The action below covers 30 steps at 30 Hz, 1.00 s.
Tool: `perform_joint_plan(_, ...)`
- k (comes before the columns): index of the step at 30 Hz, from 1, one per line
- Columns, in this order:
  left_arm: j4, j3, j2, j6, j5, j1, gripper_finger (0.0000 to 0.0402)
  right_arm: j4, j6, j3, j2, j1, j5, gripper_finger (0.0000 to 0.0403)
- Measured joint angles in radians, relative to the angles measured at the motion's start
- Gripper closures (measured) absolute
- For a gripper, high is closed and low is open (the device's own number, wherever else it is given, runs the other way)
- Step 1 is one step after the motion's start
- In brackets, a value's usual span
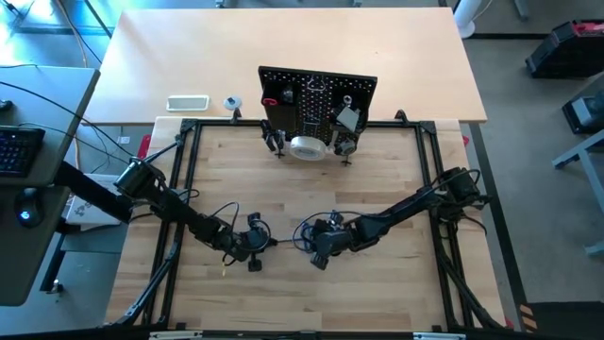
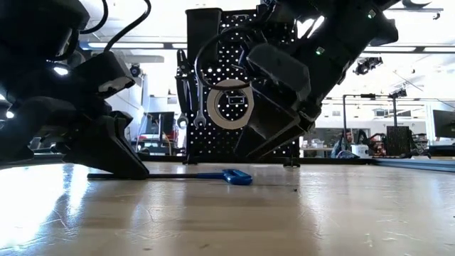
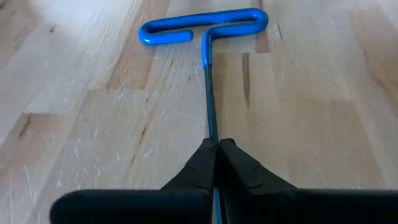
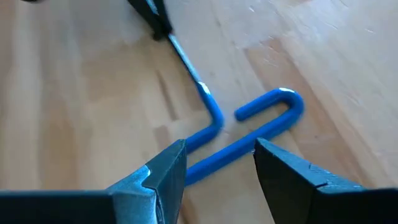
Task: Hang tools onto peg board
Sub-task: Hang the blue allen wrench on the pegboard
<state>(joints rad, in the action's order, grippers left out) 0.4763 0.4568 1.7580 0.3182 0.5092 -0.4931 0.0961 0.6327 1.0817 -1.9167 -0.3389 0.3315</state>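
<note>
While the blue T-handle hex key (image 3: pixel 208 37) lies flat on the wooden table (image 1: pixel 377 179), the left gripper (image 3: pixel 217 149) is clamped on its thin shaft. The right gripper (image 4: pixel 219 163) hovers with jaws apart over the blue handle, well in front of the peg board (image 1: pixel 317 99).

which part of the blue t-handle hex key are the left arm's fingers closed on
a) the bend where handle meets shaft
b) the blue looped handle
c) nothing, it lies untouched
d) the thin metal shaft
d: in the left wrist view the left gripper has its dark fingers pinched shut on the thin metal shaft of the blue T-handle hex key, well away from the looped handle, which lies flat on the light wooden table.
</note>
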Motion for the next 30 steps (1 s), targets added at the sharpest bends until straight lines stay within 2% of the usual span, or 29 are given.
perform_joint_plan(7,0.008,0.001,0.001,-0.032,0.012,-0.002,0.0401,-0.078,0.052,0.0,-0.048,-0.028,-0.013,0.0219)
perform_joint_plan(14,0.05,0.001,0.002,-0.059,0.022,-0.008,0.0401,-0.083,0.163,0.002,-0.08,-0.056,0.031,0.0219)
perform_joint_plan(20,0.045,0.002,0.001,-0.058,0.013,-0.006,0.0401,-0.04,0.3,0.002,-0.084,-0.072,0.025,0.0219)
perform_joint_plan(25,0.047,0.002,0.001,-0.059,0.008,-0.002,0.0401,-0.058,0.426,0.002,-0.09,-0.067,0.025,0.0219)
perform_joint_plan(30,0.056,0.002,0.001,-0.067,-0.008,0.008,0.0401,-0.099,0.455,-0.002,-0.1,-0.032,-0.013,0.0219)
